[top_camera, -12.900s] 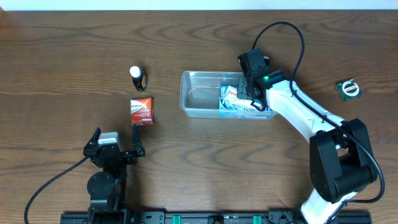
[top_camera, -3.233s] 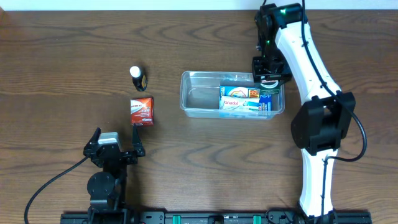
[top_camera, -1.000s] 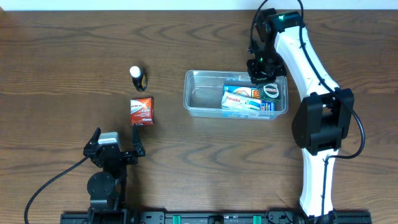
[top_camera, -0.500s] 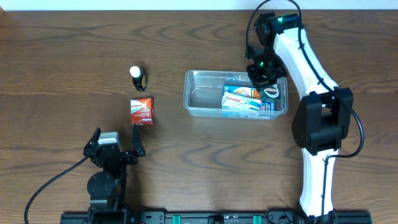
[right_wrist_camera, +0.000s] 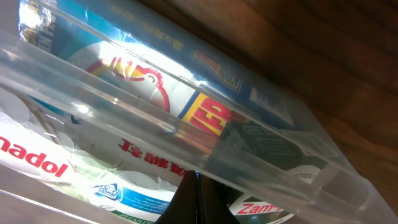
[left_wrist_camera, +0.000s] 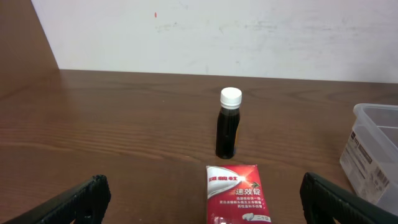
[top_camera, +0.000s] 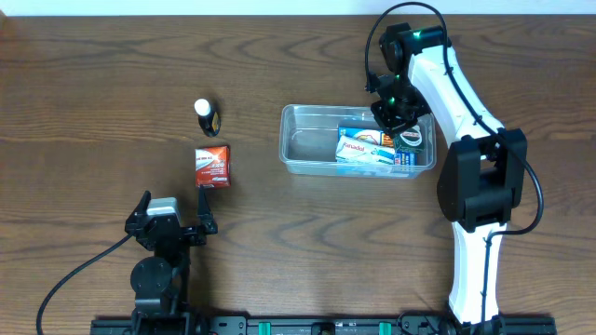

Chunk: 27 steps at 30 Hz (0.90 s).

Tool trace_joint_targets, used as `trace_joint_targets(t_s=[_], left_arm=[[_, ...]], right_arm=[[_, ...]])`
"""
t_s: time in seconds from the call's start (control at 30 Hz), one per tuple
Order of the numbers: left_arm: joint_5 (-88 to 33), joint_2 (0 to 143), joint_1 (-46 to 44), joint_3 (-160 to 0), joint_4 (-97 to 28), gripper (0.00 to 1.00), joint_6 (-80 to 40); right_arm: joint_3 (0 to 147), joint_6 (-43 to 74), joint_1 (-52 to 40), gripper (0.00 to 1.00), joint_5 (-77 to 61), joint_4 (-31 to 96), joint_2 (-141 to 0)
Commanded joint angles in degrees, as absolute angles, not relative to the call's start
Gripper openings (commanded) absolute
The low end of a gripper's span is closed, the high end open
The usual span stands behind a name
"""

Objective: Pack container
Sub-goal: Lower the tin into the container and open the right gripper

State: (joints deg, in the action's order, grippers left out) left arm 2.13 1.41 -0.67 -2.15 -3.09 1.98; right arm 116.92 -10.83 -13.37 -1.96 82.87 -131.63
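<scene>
White right arm [top_camera: 461, 88] stretched forward, pincer [top_camera: 395, 119] down over container [top_camera: 307, 147] far-right corner.

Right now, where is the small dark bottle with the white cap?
In the overhead view the bottle stands upright on the left side, just beyond the red box and well left of the container.

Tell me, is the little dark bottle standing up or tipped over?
Standing up. The left wrist view shows the bottle on its base, white cap on top.
</scene>
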Motion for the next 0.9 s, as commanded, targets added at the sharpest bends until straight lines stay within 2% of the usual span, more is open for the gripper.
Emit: trace_joint_targets(t_s=[0.0,0.1,0.27,0.47,0.5,0.53,0.57,0.87], left_arm=[[3.22,1.48,-0.69,-0.25,-3.95,0.98,2.81],[3.22,1.48,-0.69,-0.25,-3.95,0.98,2.79],[3.22,1.45,-0.69,-0.25,-3.95,0.98,2.79],[3.22,1.45,-0.69,-0.25,-3.95,0.98,2.81],[3.22,1.48,-0.69,-0.25,-3.95,0.98,2.79],[3.22,1.45,-0.69,-0.25,-3.95,0.98,2.79],[3.22,1.48,-0.69,-0.25,-3.95,0.98,2.79],[3.22,1.48,-0.69,-0.25,-3.95,0.98,2.79]], right_arm=[[117.19,-11.64,-13.23,0.01,-0.3,83.09,-131.81],[117.16,-11.64,-13.23,0.02,-0.23,82.63,-131.81],[117.14,-11.64,-13.43,0.18,-1.17,79.83,-131.81],[117.14,-11.64,-13.74,0.2,-3.73,77.47,-131.81],[117.14,-11.64,-13.8,0.2,-4.19,77.34,-131.81],[117.14,-11.66,-13.87,0.15,-4.54,77.3,-131.81],[117.14,-11.66,-13.98,0.02,-4.69,77.21,-131.81],[116.95,-11.64,-15.49,0.01,-4.99,76.82,-131.81]])
